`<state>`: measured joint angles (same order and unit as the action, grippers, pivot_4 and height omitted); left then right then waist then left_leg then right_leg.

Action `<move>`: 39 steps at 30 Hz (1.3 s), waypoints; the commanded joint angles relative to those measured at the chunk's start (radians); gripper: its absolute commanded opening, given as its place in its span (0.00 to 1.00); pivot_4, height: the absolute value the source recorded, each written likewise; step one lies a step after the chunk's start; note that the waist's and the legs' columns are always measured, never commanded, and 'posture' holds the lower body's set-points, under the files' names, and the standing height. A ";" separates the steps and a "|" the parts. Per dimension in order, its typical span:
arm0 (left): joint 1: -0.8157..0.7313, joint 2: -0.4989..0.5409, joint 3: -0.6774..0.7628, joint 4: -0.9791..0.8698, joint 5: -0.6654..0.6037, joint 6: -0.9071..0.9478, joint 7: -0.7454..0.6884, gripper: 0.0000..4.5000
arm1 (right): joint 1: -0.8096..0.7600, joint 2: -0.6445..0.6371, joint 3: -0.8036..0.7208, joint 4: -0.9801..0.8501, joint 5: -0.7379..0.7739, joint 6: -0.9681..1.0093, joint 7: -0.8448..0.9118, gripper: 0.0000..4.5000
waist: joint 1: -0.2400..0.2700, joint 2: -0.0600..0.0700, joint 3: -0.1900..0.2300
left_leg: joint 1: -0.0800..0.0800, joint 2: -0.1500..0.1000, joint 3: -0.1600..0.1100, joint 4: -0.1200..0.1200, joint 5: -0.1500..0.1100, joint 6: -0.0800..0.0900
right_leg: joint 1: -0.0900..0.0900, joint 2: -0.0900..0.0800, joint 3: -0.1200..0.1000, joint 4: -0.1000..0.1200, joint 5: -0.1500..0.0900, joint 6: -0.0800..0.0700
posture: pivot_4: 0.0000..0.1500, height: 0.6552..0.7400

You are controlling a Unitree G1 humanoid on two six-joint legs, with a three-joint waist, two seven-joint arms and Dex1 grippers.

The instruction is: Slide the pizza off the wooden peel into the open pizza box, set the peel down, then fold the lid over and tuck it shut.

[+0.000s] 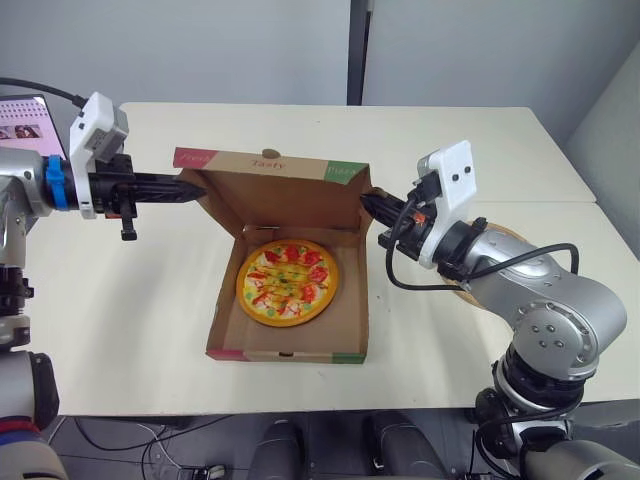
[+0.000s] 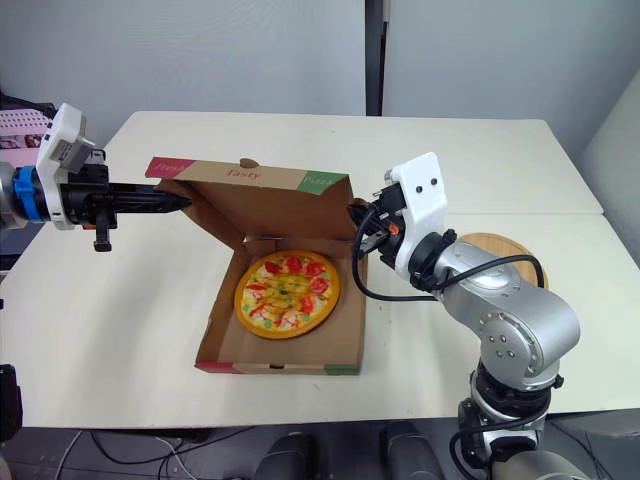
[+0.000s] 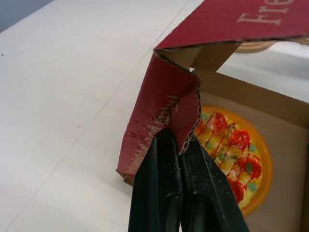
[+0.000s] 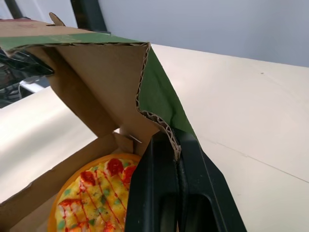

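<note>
Pizza [image 1: 288, 282]: lies in the box [image 1: 290, 351].
Lid [image 1: 270, 162]: half raised.
Left hand [image 3: 179, 145]: pinches lid's red side flap [image 3: 159, 111].
Right hand [image 4: 176, 147]: pinches its green side flap [image 4: 164, 101].
Peel [image 2: 497, 242]: on table [image 1: 150, 300].

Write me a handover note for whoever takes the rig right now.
Left gripper: fingers shut on the red side flap of the lid.
Right gripper: fingers shut on the green side flap.
Pizza lies in the box; peel lies on the table by the right arm. Lid stands half raised.
Done: pizza in, peel down. Left: fold the lid over and tuck it shut.
</note>
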<state>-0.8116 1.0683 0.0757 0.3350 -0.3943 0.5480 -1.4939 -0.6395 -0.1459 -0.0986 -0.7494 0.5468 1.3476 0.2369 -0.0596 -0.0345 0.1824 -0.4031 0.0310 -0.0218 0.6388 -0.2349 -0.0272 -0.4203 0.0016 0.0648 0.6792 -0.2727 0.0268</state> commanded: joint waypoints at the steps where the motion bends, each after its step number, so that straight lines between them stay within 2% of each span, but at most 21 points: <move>1: 0.053 0.012 0.057 -0.112 -0.064 0.068 0.016 0.00 | 0.016 -0.001 0.003 -0.053 0.050 0.008 0.012 0.00 | -0.001 0.000 0.000 | 0.000 0.000 0.000 0.000 0.000 0.000 | 0.000 0.000 0.000 0.000 0.000 0.000 | 1.00 1.00; 6: 0.172 0.014 0.128 -0.247 -0.128 0.152 0.072 0.00 | 0.040 0.016 0.000 -0.076 0.067 0.026 -0.011 0.00 | 0.000 0.000 0.000 | 0.000 0.001 0.000 0.000 0.000 0.000 | 0.000 0.000 0.000 0.000 0.000 0.000 | 1.00 1.00; 8: 0.209 0.020 0.165 -0.278 -0.141 0.172 0.100 0.00 | 0.061 0.060 -0.011 -0.090 0.085 0.052 -0.027 0.00 | 0.000 0.000 0.000 | 0.000 0.001 0.000 0.000 0.000 0.000 | 0.000 0.000 0.000 0.000 -0.001 0.001 | 1.00 1.00; 16: 0.242 0.019 0.204 -0.300 -0.156 0.179 0.149 0.00 | 0.052 0.209 -0.087 -0.086 0.135 0.127 -0.068 0.00 | -0.002 0.000 0.000 | 0.001 0.001 0.000 -0.001 0.000 0.000 | 0.000 0.000 0.001 0.000 -0.002 0.001 | 1.00 1.00; 23: 0.305 0.026 0.226 -0.332 -0.172 0.189 0.155 0.00 | 0.120 0.182 -0.049 -0.095 0.136 0.138 -0.069 0.00 | -0.004 0.000 0.000 | 0.002 0.002 0.000 -0.002 0.000 0.000 | 0.000 0.000 0.002 0.000 -0.002 0.001 | 1.00 1.00; 34: 0.413 0.040 0.292 -0.398 -0.213 0.226 0.197 0.00 | 0.242 0.249 -0.025 -0.091 0.173 0.174 -0.086 0.00 | -0.011 -0.001 -0.001 | 0.003 0.004 -0.001 -0.002 0.000 0.000 | 0.000 0.000 0.003 0.000 -0.002 0.001 | 1.00 1.00; 39: 0.459 0.044 0.320 -0.429 -0.231 0.241 0.210 0.00 | 0.269 0.247 -0.027 -0.098 0.178 0.183 -0.080 0.00 | -0.015 -0.001 -0.001 | 0.003 0.013 0.000 -0.003 0.000 0.000 | 0.000 0.001 0.003 -0.001 -0.003 0.000 | 1.00 1.00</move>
<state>-0.3523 1.0890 0.3587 -0.0485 -0.5924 0.7845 -1.2815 -0.3825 0.0952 -0.1523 -0.8485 0.6946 1.4952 0.1505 -0.0746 -0.0354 0.1817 -0.3996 0.0443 -0.0213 0.6361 -0.2348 -0.0274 -0.4204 0.0031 0.0673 0.6785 -0.2753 0.0270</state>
